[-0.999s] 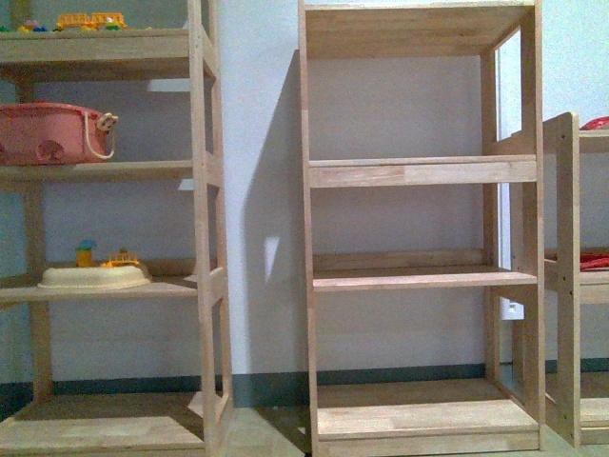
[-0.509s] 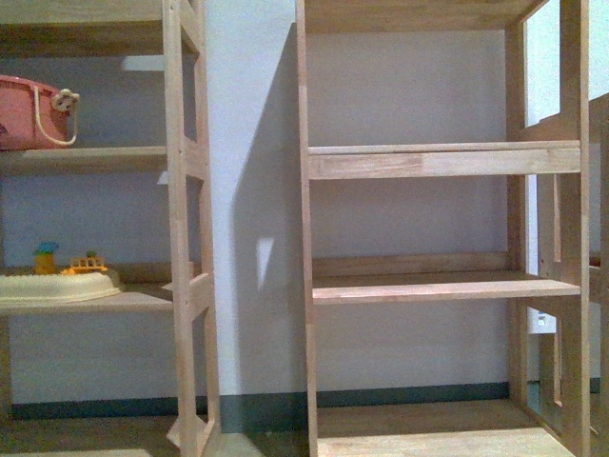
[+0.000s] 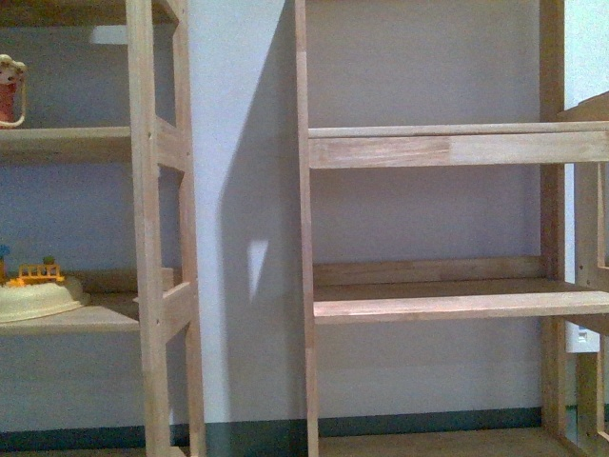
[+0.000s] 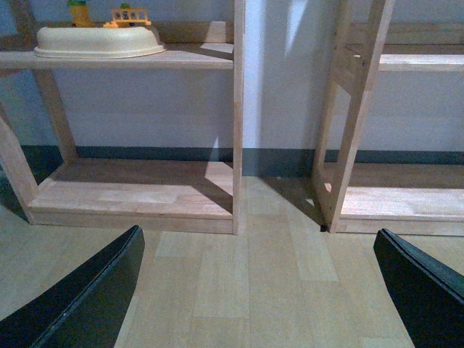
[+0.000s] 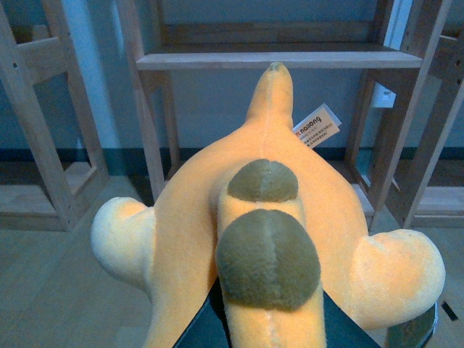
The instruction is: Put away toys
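Where jaws grip, fuzzy plush toy (image 5: 270, 210) bulges.

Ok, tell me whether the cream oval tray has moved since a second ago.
No: the cream tray keeps its spot beside the pale wooden shelf post; the camera shifted.

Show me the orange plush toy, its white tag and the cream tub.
orange plush toy (image 5: 185, 217), right wrist view, body.
white tag (image 5: 317, 125), right wrist view, middle.
cream tub (image 4: 98, 42), left wrist view, side wall.

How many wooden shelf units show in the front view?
3 shelf units: left unit, middle unit, third unit cut off at the right edge; others may be out of frame.
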Robot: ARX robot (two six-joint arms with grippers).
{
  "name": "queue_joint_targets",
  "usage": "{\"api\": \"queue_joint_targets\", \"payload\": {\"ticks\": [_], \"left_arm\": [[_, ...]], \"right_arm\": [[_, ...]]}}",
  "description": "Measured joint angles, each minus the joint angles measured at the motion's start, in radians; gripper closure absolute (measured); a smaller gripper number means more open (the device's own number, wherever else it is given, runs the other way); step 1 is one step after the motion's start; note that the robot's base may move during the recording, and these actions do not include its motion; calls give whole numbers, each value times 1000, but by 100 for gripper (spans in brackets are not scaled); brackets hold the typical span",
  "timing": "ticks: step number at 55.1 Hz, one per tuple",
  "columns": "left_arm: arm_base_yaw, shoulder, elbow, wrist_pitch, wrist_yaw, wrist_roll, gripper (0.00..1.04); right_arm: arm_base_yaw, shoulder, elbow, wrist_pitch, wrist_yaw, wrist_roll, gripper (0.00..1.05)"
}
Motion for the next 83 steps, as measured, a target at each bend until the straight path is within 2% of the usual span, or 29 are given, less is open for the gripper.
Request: {"api": "queue_joint_targets", "payload": {"ticks": [58, 59, 63, 71, 74, 83], "left_arm": [[0, 0, 0, 0, 0, 0, 6], [0, 0, 0, 0, 0, 0, 6], [0, 0, 0, 0, 0, 0, 6], [0, 0, 0, 0, 0, 0, 6], [0, 0, 0, 0, 0, 0, 6], [0, 0, 0, 0, 0, 0, 6]], "right_arm": [[0, 0, 0, 0, 0, 0, 98], [1, 0, 0, 1, 6, 2, 98], [59, 4, -2, 81, 173, 52, 98], [177, 61, 5, 196, 411, 39, 98], [221, 118, 29, 236, 456, 9, 98], [269, 243, 220, 300, 462, -65, 98]]}}
